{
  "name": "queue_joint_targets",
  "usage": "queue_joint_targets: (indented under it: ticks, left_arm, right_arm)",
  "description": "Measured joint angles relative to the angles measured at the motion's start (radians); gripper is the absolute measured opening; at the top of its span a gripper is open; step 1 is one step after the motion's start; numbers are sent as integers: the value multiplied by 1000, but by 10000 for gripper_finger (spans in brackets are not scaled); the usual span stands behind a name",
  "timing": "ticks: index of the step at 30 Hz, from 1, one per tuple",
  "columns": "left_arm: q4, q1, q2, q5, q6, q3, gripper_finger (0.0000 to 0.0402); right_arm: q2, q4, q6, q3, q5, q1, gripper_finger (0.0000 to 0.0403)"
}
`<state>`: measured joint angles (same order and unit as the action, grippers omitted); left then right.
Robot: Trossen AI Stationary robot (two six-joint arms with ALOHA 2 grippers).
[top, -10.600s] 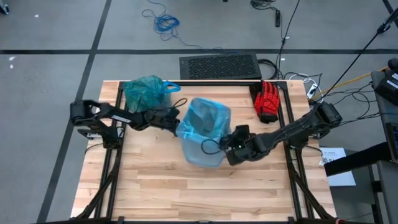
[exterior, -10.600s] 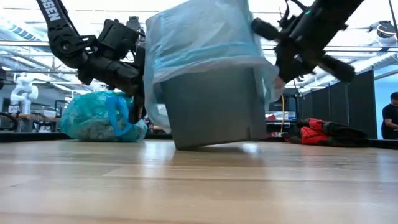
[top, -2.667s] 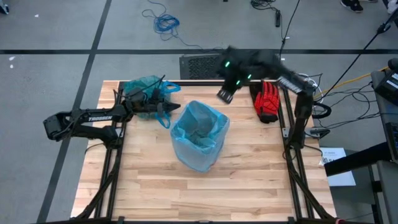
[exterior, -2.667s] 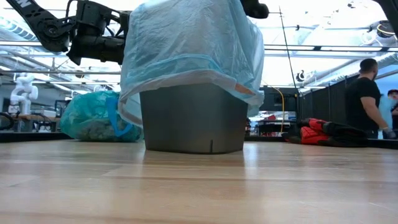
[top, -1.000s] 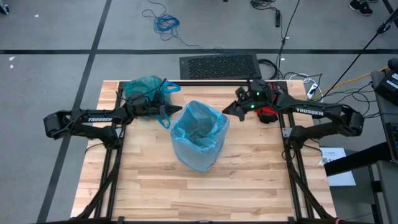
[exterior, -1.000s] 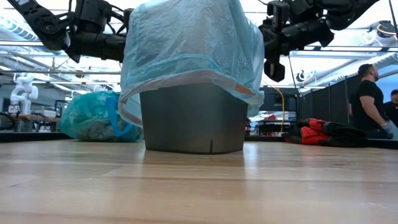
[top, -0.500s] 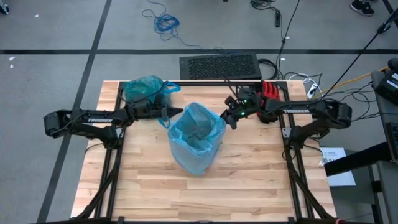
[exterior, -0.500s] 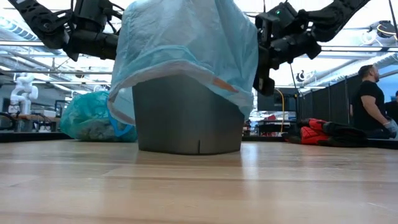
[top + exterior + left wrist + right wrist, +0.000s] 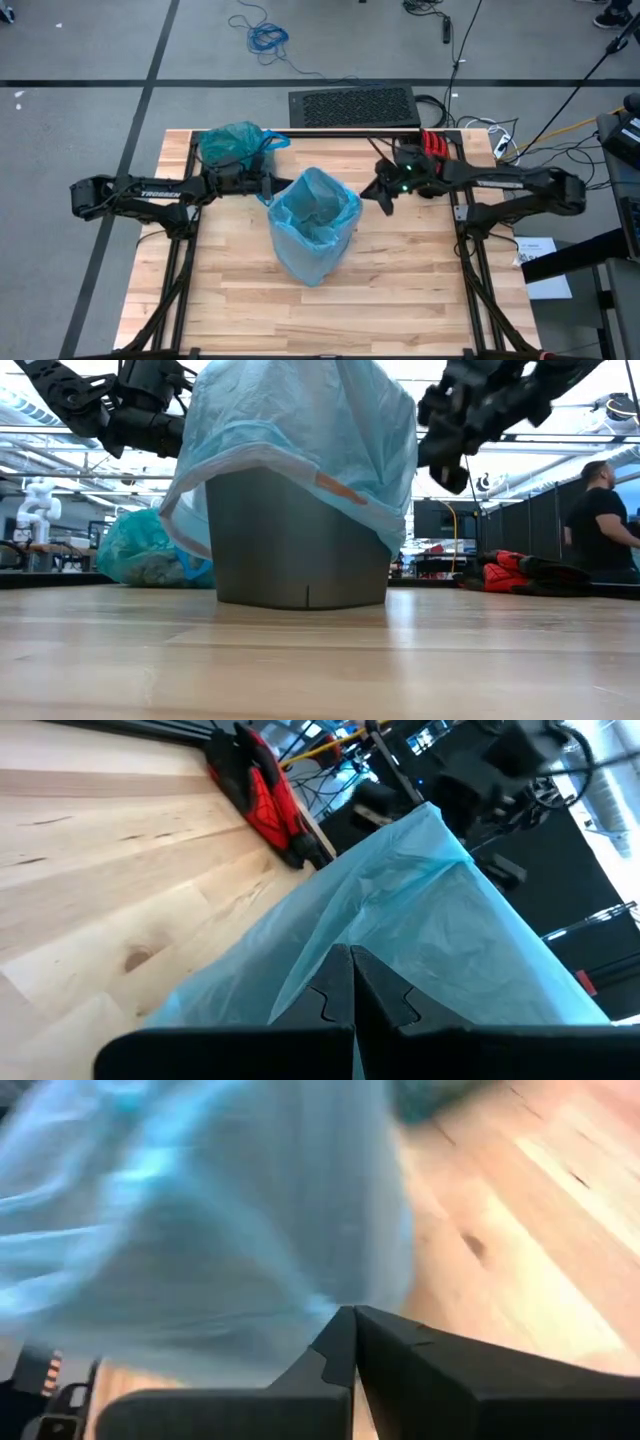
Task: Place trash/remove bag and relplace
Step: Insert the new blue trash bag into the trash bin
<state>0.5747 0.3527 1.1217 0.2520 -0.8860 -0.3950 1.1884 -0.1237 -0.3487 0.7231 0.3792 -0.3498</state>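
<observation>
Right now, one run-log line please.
left gripper: shut, at bin rim | right gripper: shut, beside it | sky-blue bag: lining bin

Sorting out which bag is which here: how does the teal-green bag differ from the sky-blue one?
The teal-green bag is darker, bunched shut with bright blue handle loops, and lies at the table's back left edge. The sky-blue bag is paler, stands open and is draped over the bin near the middle. Contents show through the teal-green bag in the low view; the sky-blue bag looks empty from above. Both are thin, see-through plastic.
</observation>
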Motion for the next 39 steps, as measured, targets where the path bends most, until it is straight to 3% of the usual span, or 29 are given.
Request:
queue_joint_targets:
  ticks: [6, 10, 13, 29, 34, 39]
  left_arm:
    - [0, 0, 0, 0, 4, 0, 0]
    - [0, 0, 0, -10, 4, 0, 0]
    - [-13, 0, 0, -22, 31, 0, 0]
    - [-60, -34, 95, -79, 64, 0, 0]
    - [-55, -35, 93, -79, 62, 0, 0]
    - [-28, -35, 92, -67, 63, 0, 0]
  right_arm:
    - [-102, 155, -110, -121, -129, 171, 0]
    - [-104, 345, -170, -208, -266, 261, 0]
    - [-73, 366, -186, -231, -327, 281, 0]
    - [174, 488, -198, -232, -299, 280, 0]
    - [14, 327, -216, -232, -333, 322, 0]
    - [-151, 253, -230, -231, -488, 467, 0]
